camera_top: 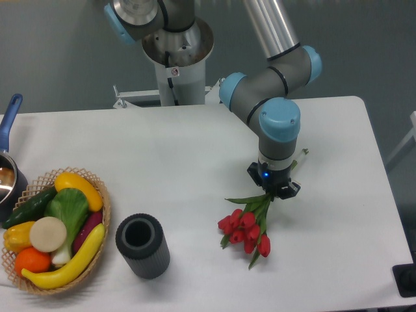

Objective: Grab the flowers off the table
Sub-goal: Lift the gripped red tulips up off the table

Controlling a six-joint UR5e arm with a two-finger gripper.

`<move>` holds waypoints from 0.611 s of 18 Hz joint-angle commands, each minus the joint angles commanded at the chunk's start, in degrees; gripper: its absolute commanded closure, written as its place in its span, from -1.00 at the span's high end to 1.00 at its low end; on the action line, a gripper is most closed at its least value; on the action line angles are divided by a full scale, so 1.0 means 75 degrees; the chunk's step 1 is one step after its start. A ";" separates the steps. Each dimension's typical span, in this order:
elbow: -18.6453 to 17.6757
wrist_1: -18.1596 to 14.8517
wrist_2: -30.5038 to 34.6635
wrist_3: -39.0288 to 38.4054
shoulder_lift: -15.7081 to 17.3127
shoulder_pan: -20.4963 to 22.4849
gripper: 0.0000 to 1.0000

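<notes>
The flowers (247, 229), a small bunch of red tulip buds with green stems and leaves, hang down and to the left from my gripper (275, 191), over the white table (175, 162) right of centre. My gripper points straight down and is shut on the stems just above the leaves. A stem end pokes out on the far side of the wrist. I cannot tell whether the buds touch the table.
A dark ribbed cylinder vase (142, 246) stands at the front, left of the flowers. A wicker basket (104, 211) of vegetables sits at the front left. A blue-handled pot (8, 170) is at the left edge.
</notes>
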 joint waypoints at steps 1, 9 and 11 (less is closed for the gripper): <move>0.0047 0.0000 0.0000 0.0000 0.0012 -0.0012 -0.80; 0.0234 -0.0337 0.0012 0.0058 0.0304 -0.0047 -0.80; 0.0398 -0.0946 0.0012 0.0070 0.0480 0.0023 -0.80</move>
